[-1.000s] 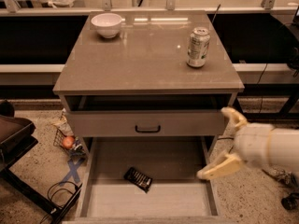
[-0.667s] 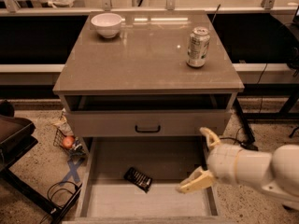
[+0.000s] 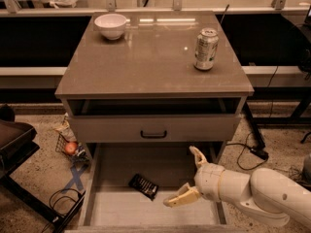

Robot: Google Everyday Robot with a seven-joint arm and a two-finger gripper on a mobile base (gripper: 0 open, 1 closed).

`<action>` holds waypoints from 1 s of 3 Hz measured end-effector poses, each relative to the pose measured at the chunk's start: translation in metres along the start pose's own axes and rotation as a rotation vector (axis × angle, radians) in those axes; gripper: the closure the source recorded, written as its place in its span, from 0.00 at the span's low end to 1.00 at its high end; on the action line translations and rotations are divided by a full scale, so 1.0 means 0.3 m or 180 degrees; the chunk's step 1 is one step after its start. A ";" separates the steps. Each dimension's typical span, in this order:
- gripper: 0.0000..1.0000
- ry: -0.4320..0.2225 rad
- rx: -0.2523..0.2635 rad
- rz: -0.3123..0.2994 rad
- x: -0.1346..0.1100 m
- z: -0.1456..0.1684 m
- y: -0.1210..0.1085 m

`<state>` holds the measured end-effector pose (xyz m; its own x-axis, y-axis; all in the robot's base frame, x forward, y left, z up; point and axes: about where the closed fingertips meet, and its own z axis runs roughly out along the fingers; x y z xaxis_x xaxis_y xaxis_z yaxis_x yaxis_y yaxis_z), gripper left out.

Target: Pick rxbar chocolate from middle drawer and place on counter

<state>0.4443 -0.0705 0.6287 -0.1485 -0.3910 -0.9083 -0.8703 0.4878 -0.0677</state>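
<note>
The cream two-finger end effector (image 3: 187,177) hangs over the right part of the wide, shallow grey-beige middle drawer (image 3: 146,212), its fingers spread wide apart and holding nothing. Near it on the left, not touching, the small black-wrapped rxbar chocolate (image 3: 144,186) lies flat and askew on the drawer floor. Above, the glossy taupe-grey table (image 3: 146,62) carries a white ceramic bowl (image 3: 112,25) and a silvery soda can (image 3: 206,49). This looks like the approach step, with no grasp made yet. Next, the end effector would need to shift left, straddle the bar's narrow width, descend and close.
</note>
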 end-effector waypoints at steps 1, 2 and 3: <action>0.00 0.0000 -0.0005 -0.0001 -0.002 0.000 0.001; 0.00 0.0004 -0.0003 0.0001 0.020 0.059 0.000; 0.00 0.0084 -0.0054 0.0032 0.138 0.269 0.009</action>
<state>0.4738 -0.0223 0.5576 -0.1694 -0.4067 -0.8977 -0.8765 0.4786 -0.0514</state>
